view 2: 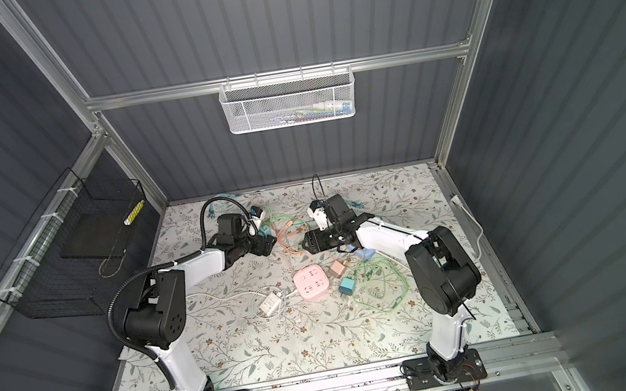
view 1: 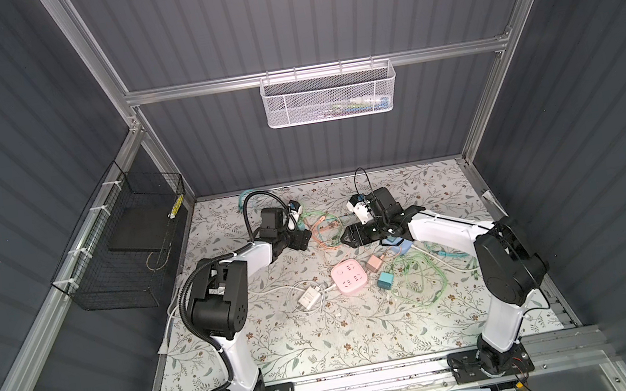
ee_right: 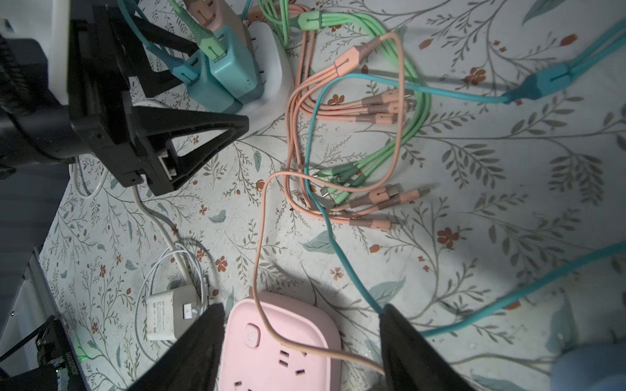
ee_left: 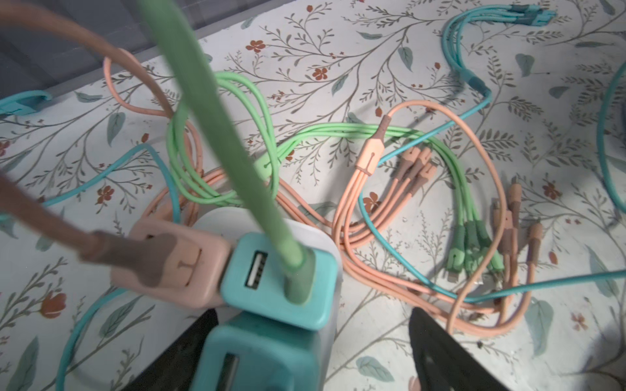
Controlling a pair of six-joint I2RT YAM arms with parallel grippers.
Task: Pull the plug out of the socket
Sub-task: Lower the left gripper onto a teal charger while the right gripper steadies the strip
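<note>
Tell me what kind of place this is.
Probably a robot test cell: aluminium frame, grey panel walls, left arm and right arm bolted to a rail, cables strewn over a floral tabletop.

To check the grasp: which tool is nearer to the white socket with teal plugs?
The left tool. It straddles the white socket; the right tool hovers apart, near the pink socket.

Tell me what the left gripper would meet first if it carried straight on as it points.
Probably the nearer teal charger on the white socket, sitting between the open fingers of the left gripper; depth unclear.
</note>
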